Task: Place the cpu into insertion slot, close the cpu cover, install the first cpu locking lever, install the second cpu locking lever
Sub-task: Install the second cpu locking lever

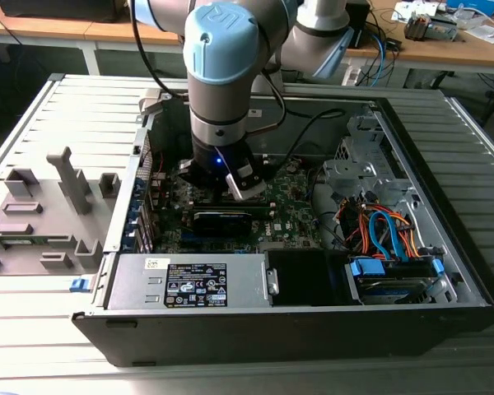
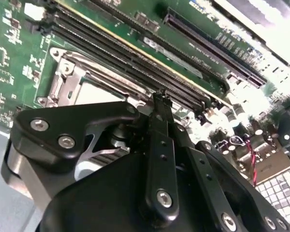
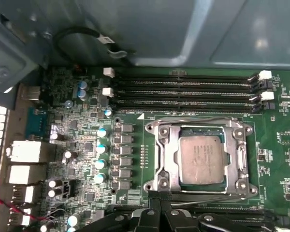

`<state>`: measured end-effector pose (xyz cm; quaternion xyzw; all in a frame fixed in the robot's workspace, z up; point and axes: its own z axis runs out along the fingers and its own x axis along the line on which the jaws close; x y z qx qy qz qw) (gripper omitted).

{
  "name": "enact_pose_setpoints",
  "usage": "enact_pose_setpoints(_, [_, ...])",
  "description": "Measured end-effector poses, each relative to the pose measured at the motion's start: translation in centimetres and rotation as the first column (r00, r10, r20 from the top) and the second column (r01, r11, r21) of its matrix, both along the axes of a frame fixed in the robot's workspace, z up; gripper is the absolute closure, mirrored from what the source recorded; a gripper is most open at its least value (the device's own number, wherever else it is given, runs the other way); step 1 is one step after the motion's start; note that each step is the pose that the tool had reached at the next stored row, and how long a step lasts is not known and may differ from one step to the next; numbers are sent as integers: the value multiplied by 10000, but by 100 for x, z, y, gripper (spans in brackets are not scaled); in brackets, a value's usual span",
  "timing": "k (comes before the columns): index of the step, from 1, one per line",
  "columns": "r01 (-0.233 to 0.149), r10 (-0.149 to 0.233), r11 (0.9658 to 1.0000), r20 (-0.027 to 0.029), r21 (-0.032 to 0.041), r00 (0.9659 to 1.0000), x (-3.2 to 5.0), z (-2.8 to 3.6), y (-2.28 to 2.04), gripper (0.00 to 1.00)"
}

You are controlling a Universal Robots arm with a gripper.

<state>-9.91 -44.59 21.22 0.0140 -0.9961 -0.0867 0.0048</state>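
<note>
The cpu (image 3: 203, 159), a pale silver-grey square chip, lies flat in its socket on the green motherboard (image 3: 130, 111). The cpu cover (image 3: 166, 162), a silver frame plate, lies down around the chip's edges. Thin wire locking levers run along the socket's sides, one along the edge nearest the memory slots (image 3: 198, 119). My gripper (image 3: 159, 200) hovers just beside the socket's other long edge, its black fingers pressed together with nothing seen between them. In the second wrist view the fingertips (image 2: 160, 96) sit close over the socket frame (image 2: 67, 72). In the exterior view the gripper (image 1: 235, 185) reaches down into the open computer case.
Black memory slots (image 3: 183, 92) run beside the socket. A long black card (image 1: 222, 220) lies across the board near the gripper. The power supply (image 1: 189, 284) and a drive bay with orange and blue cables (image 1: 387, 234) line the case. A grey fixture (image 1: 41, 214) sits at the exterior view's left.
</note>
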Motion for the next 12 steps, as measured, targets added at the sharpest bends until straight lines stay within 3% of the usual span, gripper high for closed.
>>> enact_pose_setpoints(3, [-47,47,10000,1,18,10000,-15,-3,-46,89])
enact_pose_setpoints(8, [-176,176,9998,1,18,9998,-15,-15,-50,89])
enact_pose_setpoints(12, [-397,397,9992,4,99,9992,-16,-42,-50,89])
